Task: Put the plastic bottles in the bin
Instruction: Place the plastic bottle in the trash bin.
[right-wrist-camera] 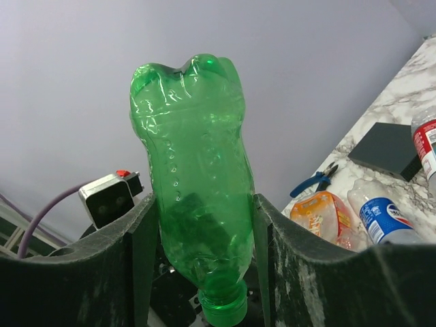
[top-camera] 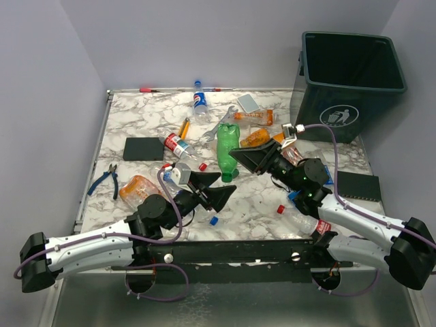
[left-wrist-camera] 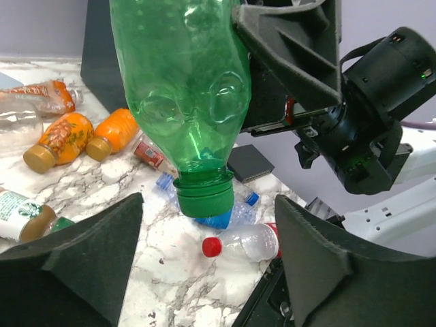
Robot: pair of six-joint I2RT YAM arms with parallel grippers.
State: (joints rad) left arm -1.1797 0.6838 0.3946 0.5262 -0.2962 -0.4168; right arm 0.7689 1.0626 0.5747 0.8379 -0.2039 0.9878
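At the near edge of the white marble-patterned desk (top-camera: 146, 122), the left claw (top-camera: 212, 189) is hovering with its two black fingers spread wide and nothing between them; in the left wrist view the green cap of the bottle is hanging just above the gap, apart from both fingers. A small clear bottle with a red cap (left-wrist-camera: 245, 243) is lying on the desk just beyond that claw, with a blue-capped clear bottle (left-wrist-camera: 228, 211) beside it.

To the right, the right claw (top-camera: 240, 156) is gripping the translucent green plastic bottle (top-camera: 227, 151) around its lower body, its jaws partly closed and pressing on both sides, and is holding it cap-down above the middle of the desk.

On the near left, a crushed orange bottle (top-camera: 138, 188) is lying next to blue-handled pliers (top-camera: 105, 179). Further back, a clear bottle with a red label (top-camera: 176, 144) is resting beside a flat black square pad (top-camera: 144, 148). Behind the green bottle, a silver wrench (top-camera: 222, 122) and two orange bottles (top-camera: 255, 128) are lying together. A clear bottle with a blue Pepsi label (top-camera: 199, 102) is lying near the far edge.

At the far right corner, the large dark green square plastic bin (top-camera: 352, 85) with a white litter-person symbol is standing upright, well apart from the held bottle.
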